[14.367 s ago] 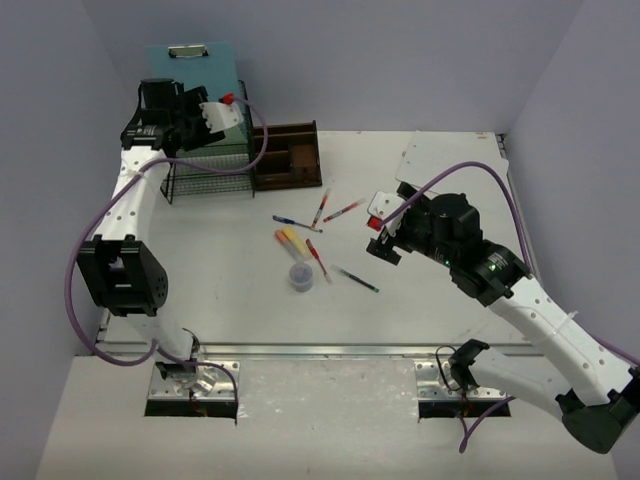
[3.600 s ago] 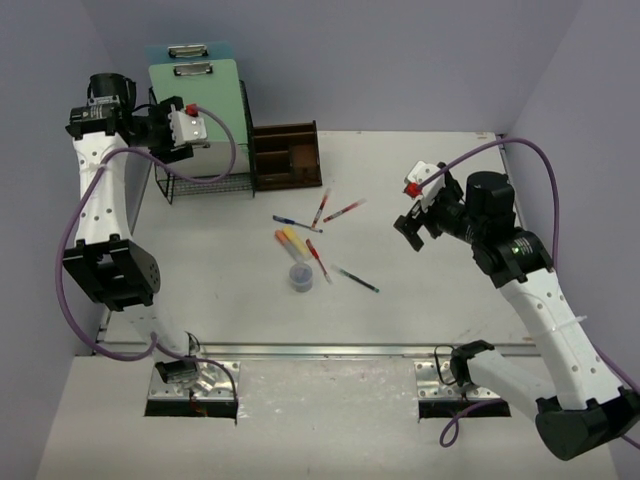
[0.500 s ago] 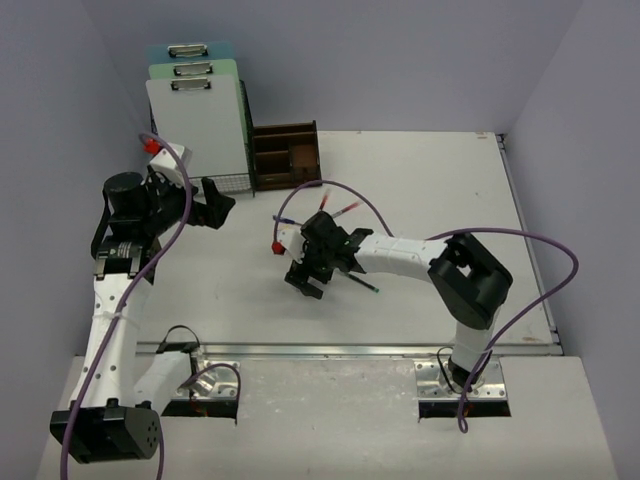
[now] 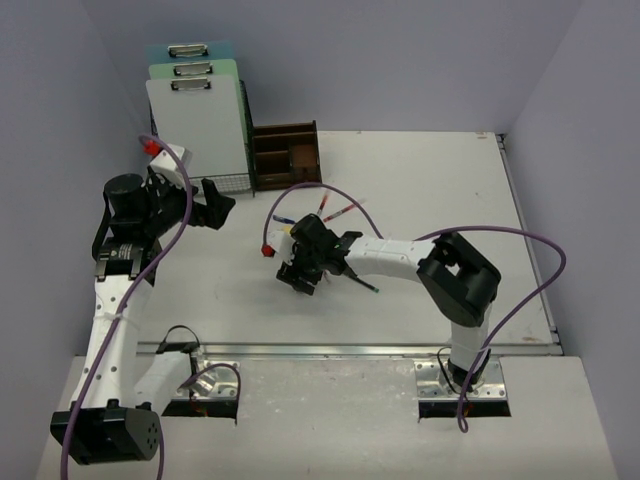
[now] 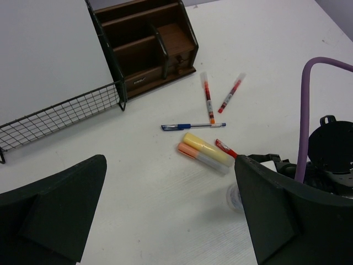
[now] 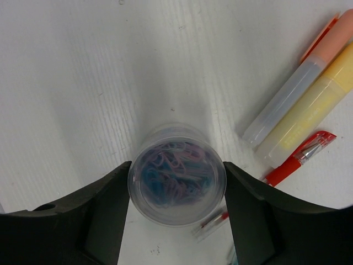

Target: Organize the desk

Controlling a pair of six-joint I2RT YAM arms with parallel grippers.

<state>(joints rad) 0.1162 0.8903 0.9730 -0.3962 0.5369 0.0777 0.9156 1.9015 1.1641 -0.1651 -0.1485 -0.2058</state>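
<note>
Hovering at nine o'clock with left gripper (image 4: 222, 205) spread wide, aimed toward three; stretched to centre with right gripper (image 4: 298, 279), pinching clear tub (image 6: 176, 176) on both sides.

White desk (image 4: 430, 180); dark-brown organiser (image 5: 149, 44); black grid-mesh rack (image 5: 60, 113); yellow highlighter (image 5: 209, 149); orange highlighter (image 5: 199, 157) (its barrel translucent grey); blue pen (image 5: 193, 126); clear tub (image 6: 176, 174) holding blue and pink clips.

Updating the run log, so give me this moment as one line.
phase: grasp | right gripper: shut on paper clip jar, jar on desk | left gripper: open, empty, above desk
</note>
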